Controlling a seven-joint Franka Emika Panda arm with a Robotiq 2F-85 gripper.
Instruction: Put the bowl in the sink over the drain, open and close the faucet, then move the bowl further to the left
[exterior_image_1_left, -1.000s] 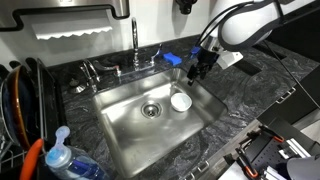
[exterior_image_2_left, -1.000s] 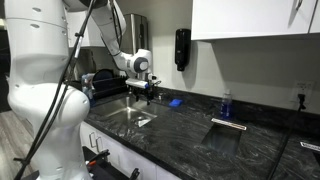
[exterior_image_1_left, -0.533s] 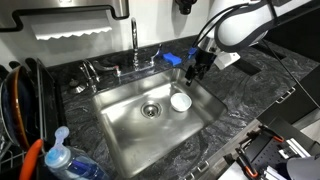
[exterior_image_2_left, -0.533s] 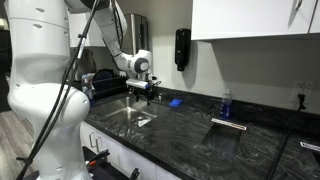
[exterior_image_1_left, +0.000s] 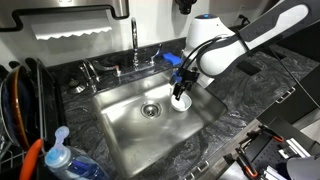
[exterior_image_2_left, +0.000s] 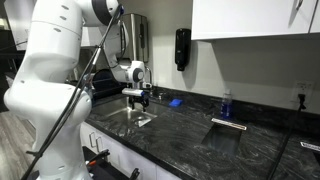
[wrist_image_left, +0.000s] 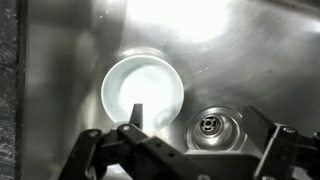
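Note:
A small white bowl (exterior_image_1_left: 181, 102) (wrist_image_left: 144, 90) rests on the floor of the steel sink (exterior_image_1_left: 120, 135) (exterior_image_2_left: 125, 113), just beside the round drain (exterior_image_1_left: 151, 110) (wrist_image_left: 208, 126) and not over it. My gripper (exterior_image_1_left: 181, 88) (exterior_image_2_left: 136, 97) (wrist_image_left: 195, 113) hangs open low over the basin. In the wrist view one fingertip (wrist_image_left: 137, 113) overlaps the bowl's bottom edge near its middle, and the opposite one stands past the drain's far side. Nothing sits between the jaws. The chrome faucet (exterior_image_1_left: 135, 45) rises behind the sink; I see no water running.
A blue sponge-like object (exterior_image_1_left: 172, 59) (exterior_image_2_left: 175, 102) lies on the dark stone counter (exterior_image_1_left: 235, 100) behind the sink. A dish rack with plates (exterior_image_1_left: 20, 100) and a blue-capped bottle (exterior_image_1_left: 60, 155) stand at one side. A black dispenser (exterior_image_2_left: 182, 48) hangs on the wall.
The arm has swung from the sink's back corner down into the basin, and the gripper now hovers over the bowl and drain. The bowl has not moved.

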